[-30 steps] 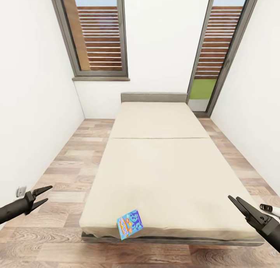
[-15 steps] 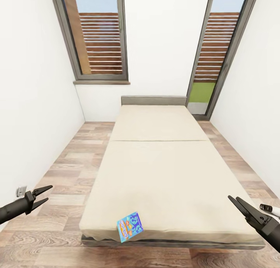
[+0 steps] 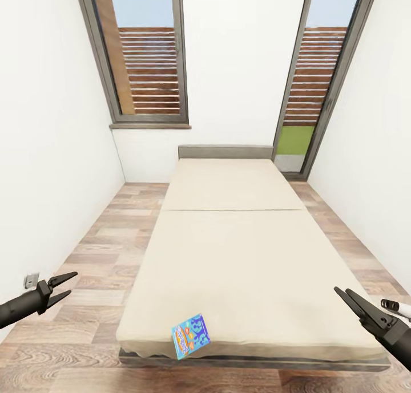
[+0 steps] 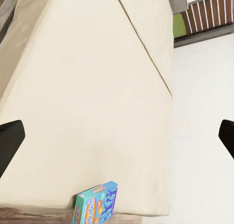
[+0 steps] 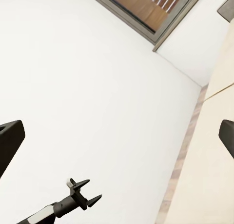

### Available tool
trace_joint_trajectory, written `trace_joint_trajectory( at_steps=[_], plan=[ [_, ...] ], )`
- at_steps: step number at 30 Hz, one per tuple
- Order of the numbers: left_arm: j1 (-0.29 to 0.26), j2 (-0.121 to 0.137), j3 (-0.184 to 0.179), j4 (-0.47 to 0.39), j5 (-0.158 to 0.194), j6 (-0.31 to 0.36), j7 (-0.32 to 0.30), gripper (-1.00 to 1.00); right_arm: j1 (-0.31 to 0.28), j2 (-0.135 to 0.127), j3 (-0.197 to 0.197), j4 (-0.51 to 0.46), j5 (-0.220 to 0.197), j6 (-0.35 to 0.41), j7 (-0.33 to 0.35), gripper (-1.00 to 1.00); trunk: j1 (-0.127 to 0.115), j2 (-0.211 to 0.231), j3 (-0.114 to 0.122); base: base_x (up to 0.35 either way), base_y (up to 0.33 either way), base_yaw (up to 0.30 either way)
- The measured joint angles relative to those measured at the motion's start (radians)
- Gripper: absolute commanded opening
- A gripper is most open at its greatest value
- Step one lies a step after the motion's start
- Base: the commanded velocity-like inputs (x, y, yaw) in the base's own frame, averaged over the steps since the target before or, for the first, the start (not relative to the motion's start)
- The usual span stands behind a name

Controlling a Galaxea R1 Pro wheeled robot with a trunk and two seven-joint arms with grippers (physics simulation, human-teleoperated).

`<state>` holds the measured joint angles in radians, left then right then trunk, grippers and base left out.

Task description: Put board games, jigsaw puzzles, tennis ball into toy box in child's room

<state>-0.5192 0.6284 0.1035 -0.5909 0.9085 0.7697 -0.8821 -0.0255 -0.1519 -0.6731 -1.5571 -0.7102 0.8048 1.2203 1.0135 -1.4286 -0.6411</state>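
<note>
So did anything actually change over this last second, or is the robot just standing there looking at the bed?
Only the view shifted: the whole picture slid down a little, so the camera tilted or moved, not the things. The light blue board game lies at the same spot near the bed's foot edge. The left gripper and right gripper stay open, holding nothing.

I'm getting bright, even daylight from the two windows at the top of the head frame. Shadows are faint, only a thin dark line under the bed. Verticals splay outward toward the edges; textures look slightly soft.
</note>
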Motion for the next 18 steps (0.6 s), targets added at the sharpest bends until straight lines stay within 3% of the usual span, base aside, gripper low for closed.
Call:
trace_joint_trajectory(
  at_steps=[18],
  plan=[
    [0.000, -0.001, -0.001, 0.000, 0.001, 0.000, 0.000, 1.00, 0.000, 0.000, 0.000, 0.000, 0.000, 0.000, -0.001, 1.00, 0.000, 0.000, 0.030, 0.000, 0.000, 0.000]
  ],
)
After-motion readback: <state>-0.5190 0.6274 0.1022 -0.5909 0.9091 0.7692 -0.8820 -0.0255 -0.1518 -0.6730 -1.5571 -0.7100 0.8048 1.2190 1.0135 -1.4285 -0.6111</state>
